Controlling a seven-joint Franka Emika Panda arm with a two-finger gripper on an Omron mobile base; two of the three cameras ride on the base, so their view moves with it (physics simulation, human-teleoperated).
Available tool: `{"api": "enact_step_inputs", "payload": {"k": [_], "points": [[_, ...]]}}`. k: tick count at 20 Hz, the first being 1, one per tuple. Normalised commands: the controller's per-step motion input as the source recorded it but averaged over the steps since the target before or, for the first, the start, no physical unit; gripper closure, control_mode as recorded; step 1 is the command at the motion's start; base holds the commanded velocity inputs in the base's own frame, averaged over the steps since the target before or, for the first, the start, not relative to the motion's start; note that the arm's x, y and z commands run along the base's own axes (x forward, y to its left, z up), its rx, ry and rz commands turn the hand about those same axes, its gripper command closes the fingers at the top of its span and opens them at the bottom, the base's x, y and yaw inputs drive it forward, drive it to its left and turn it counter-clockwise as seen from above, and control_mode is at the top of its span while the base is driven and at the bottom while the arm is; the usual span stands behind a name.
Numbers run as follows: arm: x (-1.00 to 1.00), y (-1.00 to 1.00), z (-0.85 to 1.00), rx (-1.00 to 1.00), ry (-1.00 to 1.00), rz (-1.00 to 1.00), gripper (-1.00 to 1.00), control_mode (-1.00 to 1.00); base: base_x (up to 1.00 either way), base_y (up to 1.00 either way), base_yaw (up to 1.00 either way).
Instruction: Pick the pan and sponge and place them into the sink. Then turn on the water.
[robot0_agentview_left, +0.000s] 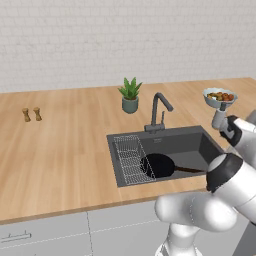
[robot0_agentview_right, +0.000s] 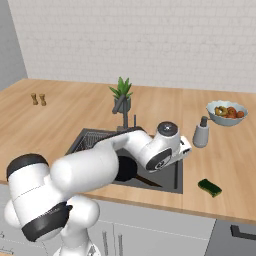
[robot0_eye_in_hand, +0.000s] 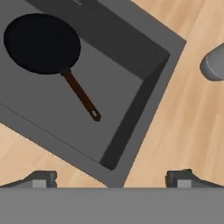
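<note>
The black pan (robot0_agentview_left: 159, 165) lies flat on the floor of the dark grey sink (robot0_agentview_left: 192, 146), beside the wire rack (robot0_agentview_left: 128, 159), with its brown handle (robot0_eye_in_hand: 81, 96) pointing toward the basin's right side. The green sponge (robot0_agentview_right: 209, 187) rests on the wooden counter to the right of the sink, near the front edge. My gripper (robot0_eye_in_hand: 113, 179) hangs open and empty above the sink's front right corner, its fingertips (robot0_eye_in_hand: 42, 178) spread wide. In the right base view my arm covers part of the pan (robot0_agentview_right: 126, 170). No water is in view at the faucet (robot0_agentview_left: 160, 107).
A grey soap dispenser (robot0_agentview_right: 201, 132) stands just right of the sink, and a bowl of fruit (robot0_agentview_right: 226, 112) sits behind it. A potted plant (robot0_agentview_left: 130, 96) is behind the faucet. Two small shakers (robot0_agentview_left: 31, 114) stand far left on the counter.
</note>
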Motion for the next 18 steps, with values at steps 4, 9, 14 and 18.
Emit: {"api": "enact_step_inputs", "payload": {"k": [4,9,14,18], "points": [[-0.22,-0.49,0.0,-0.09,0.04,0.11,-1.0,-1.0,0.0,0.0,0.0],[-0.01,-0.3,-0.03,-0.14,0.11,0.03,-1.0,-1.0,0.0,0.0,0.0],[0.0,-0.36,-0.15,-0.07,0.03,-0.02,-1.0,-1.0,0.0,0.0,0.0],[-0.01,-0.5,-0.28,0.0,0.0,-0.1,-1.0,-1.0,0.0,0.0,0.0]]}}
